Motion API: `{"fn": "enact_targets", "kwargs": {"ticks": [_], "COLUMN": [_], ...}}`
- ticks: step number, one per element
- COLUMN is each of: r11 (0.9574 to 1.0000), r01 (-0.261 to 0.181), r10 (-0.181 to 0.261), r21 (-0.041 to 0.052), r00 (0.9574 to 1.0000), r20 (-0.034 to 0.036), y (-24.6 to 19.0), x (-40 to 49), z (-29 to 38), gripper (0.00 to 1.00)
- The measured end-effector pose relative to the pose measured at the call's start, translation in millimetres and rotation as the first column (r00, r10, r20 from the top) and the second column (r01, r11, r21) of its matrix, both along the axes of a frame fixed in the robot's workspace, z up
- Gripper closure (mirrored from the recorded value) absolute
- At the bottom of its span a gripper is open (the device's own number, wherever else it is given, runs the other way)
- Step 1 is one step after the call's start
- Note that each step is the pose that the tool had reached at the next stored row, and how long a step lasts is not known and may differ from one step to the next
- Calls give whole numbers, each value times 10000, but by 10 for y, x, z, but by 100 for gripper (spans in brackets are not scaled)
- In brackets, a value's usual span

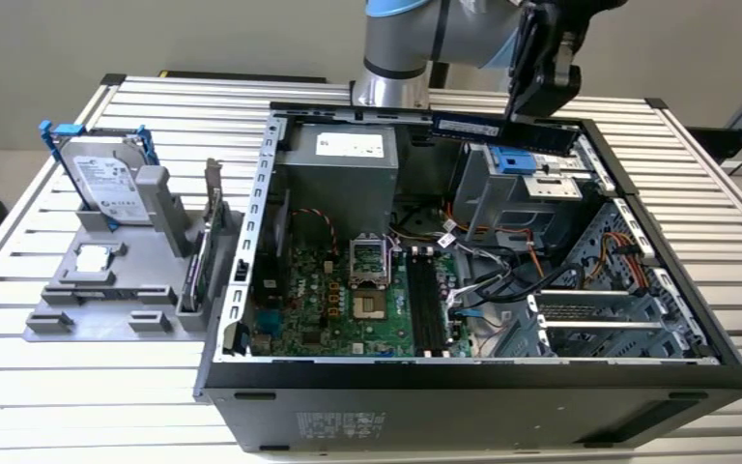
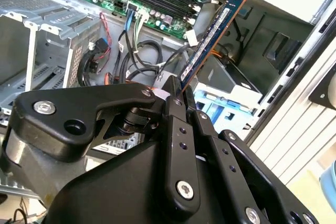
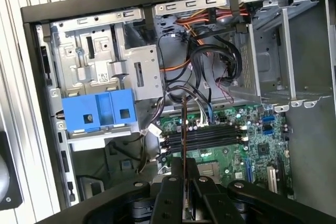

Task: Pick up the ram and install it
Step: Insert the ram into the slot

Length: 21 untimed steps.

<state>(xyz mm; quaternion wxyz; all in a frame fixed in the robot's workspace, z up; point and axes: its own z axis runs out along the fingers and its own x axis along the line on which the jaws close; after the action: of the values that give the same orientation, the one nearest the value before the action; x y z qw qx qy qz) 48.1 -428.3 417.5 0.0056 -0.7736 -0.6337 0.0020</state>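
Black end effector (image 2: 184,100) pinches the ram (image 1: 500,130) above the open computer case (image 1: 474,387), near its blue bracket (image 1: 526,159)

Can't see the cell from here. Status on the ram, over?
Gripper shut on the ram. Ram held over the open computer case, not yet in the memory slots. Cables bunched close beside the slots.

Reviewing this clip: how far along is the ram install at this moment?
Done: the ram is picked up, clamped in the tool. In hand: it hangs in the air over the open computer case, near the blue drive bracket. Left: seating; it sits in none of the memory slots on the motherboard.
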Motion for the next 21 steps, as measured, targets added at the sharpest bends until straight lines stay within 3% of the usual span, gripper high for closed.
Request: {"fn": "enact_targets", "kwargs": {"ticks": [10, 21], "r11": [9973, 9883], "r01": [728, 1528], "r10": [-728, -1528], "r21": [0, 0], "r00": [9973, 9883], "r20": [0, 0], "y": [0, 0], "x": [1, 1], "z": [-31, -65], "gripper": [100, 100]}}
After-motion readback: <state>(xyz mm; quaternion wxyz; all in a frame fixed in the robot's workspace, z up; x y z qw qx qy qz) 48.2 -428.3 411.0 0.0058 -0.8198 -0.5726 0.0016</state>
